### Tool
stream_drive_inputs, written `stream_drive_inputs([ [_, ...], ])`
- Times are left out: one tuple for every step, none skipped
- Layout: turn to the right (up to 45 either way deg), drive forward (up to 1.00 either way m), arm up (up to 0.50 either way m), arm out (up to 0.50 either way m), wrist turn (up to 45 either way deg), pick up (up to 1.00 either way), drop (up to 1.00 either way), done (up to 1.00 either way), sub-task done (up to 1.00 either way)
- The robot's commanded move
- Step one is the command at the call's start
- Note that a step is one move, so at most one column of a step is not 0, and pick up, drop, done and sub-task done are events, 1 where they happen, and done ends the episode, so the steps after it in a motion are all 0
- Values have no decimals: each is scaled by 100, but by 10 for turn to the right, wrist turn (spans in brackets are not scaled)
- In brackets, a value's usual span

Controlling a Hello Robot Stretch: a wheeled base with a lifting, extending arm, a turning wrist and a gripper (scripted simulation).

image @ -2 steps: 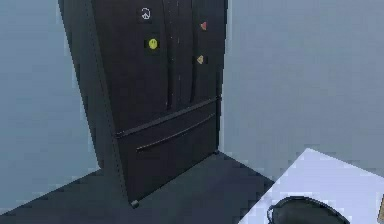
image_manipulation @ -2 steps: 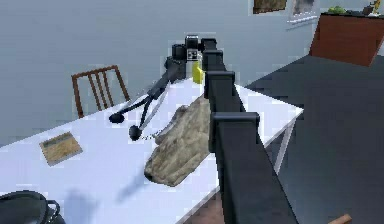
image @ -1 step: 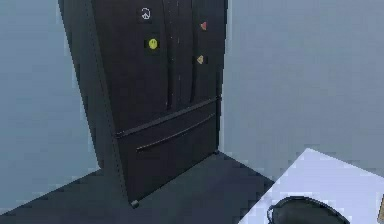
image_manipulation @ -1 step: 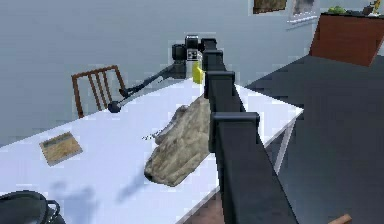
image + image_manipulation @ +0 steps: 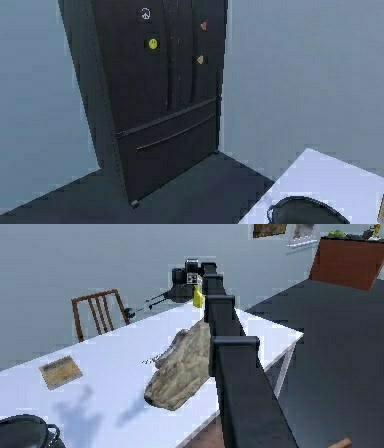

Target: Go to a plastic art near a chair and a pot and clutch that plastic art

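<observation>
White table [image 5: 110,354] under arm [image 5: 235,354]; contents of claw [image 5: 150,301] impossible to tell. Likely plastic art, tan lumpy sculpture [image 5: 180,369], short of claw, beside arm. Retract, lower gently, approach squarely.

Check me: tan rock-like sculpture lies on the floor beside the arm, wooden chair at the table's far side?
No: the sculpture lies on the white table, not the floor, per the arm side view. The arm beside it and the wooden chair at the table's far side are right.
</observation>
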Motion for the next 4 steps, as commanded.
stream_drive_inputs([
  [0,0,-24,0,0,0,0,0,0],
  [0,0,0,0,0,100,0,0,0],
  [0,0,10,0,0,0,0,0,0],
  [0,0,0,0,0,0,0,100,0],
])
